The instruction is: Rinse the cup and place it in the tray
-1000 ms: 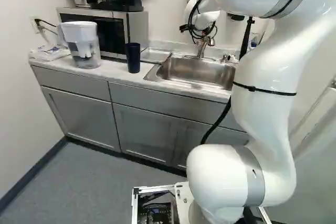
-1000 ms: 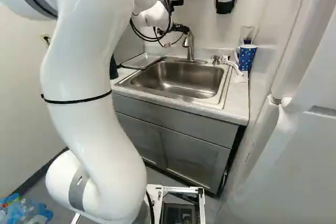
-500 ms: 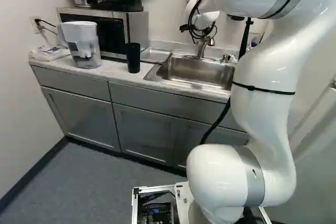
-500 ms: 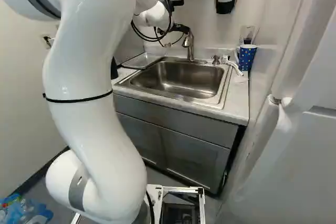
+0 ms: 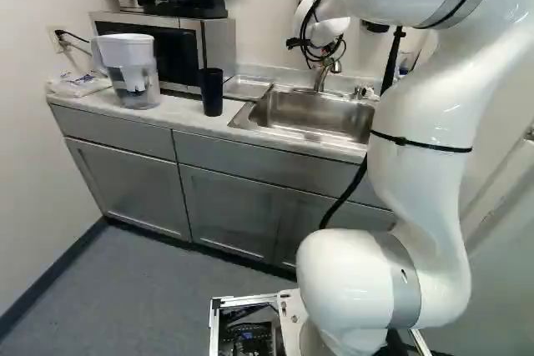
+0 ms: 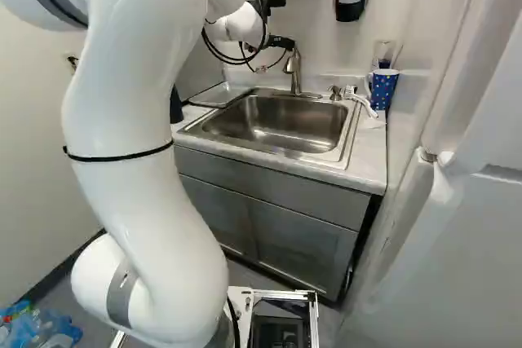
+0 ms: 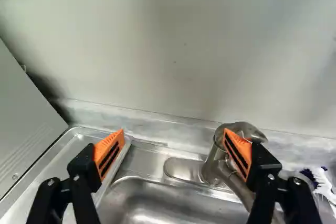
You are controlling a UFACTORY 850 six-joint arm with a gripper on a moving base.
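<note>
Well, the gripper (image 6: 272, 55) hangs at the back of the sink (image 6: 277, 124), its fingers spread wide — the faucet (image 7: 211, 161) shows behind its right finger, though whether they touch cannot be told. The dark cup (image 5: 212, 92) stands upright on the counter (image 5: 188, 116) left of the sink, so it lies to the gripper's left and nearer the base. A patterned mug (image 6: 383, 90) stands right of the sink; which of the two is meant is unclear. The tray (image 7: 63, 163), shiny metal with a raised rim, lies just left of the basin. The dark cup looks smooth and tall, the mug blue with light spots and a handle — the sink and curved faucet are brushed metal, the pads ribbed and orange.
</note>
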